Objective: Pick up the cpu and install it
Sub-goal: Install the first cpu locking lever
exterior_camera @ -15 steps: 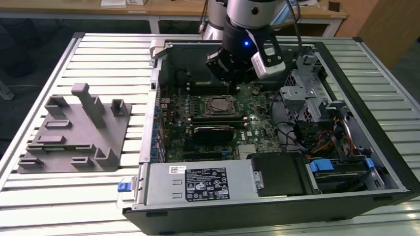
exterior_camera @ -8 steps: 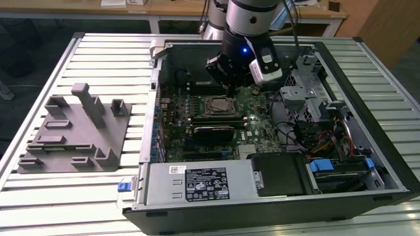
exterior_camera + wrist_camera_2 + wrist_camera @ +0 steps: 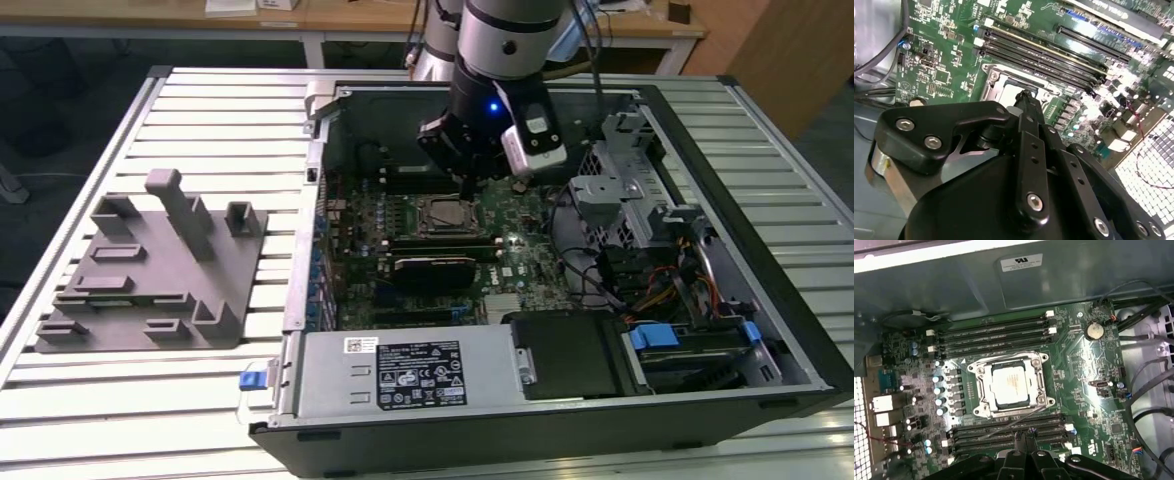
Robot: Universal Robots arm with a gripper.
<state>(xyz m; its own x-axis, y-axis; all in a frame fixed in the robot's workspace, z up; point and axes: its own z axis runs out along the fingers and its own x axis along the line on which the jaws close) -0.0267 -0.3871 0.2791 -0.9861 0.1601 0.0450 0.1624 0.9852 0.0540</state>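
Note:
The cpu (image 3: 1010, 385), a pale silvery square, lies flat inside the metal-framed socket (image 3: 979, 390) on the green motherboard (image 3: 1084, 370). In the exterior view the cpu (image 3: 442, 212) shows as a pale patch in the socket, in the middle of the open computer case. My gripper (image 3: 466, 190) hangs just above the board at the socket's far edge. In the first wrist view the gripper (image 3: 1024, 436) has its black fingers pressed together over the memory slots (image 3: 1004, 432) beside the socket, with nothing between them. The gripper (image 3: 1026, 96) also hides part of the socket in the second wrist view.
The open case (image 3: 787, 330) lies on a slatted metal table (image 3: 200, 100). A grey plastic tray (image 3: 147, 270) with upright posts stands at the exterior view's left. A black card (image 3: 434, 268), drive cages (image 3: 627, 180), loose cables (image 3: 601, 270) and a power supply (image 3: 400, 375) crowd the case.

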